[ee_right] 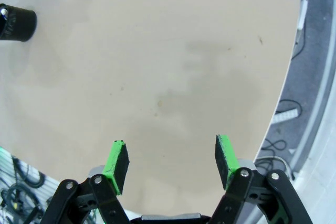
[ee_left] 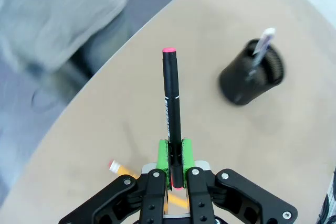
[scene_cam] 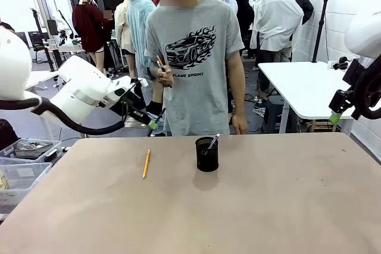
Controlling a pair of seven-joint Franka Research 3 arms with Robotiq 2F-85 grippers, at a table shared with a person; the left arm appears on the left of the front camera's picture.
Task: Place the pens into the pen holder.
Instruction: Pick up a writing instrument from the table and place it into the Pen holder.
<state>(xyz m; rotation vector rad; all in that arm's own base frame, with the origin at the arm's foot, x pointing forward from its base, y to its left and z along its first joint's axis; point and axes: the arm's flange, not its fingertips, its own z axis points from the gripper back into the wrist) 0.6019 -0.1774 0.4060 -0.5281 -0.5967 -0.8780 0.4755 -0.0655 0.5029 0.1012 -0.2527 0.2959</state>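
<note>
Left tool [ee_left: 176,157] hovers high, pinching the dark pen [ee_left: 171,98]; right tool [ee_right: 171,157] hangs spread.

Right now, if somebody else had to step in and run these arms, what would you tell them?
Left gripper: fingers shut on the dark pen, held above the table, short of the holder.
Right gripper: fingers open, empty, near the table's right edge.
Done: one greyish pen stands in the holder.
Left: drop the dark pen in, then fetch the pencil lying on the table left of the holder.
The person's hand holds something thin and orange, too small to tell.
</note>
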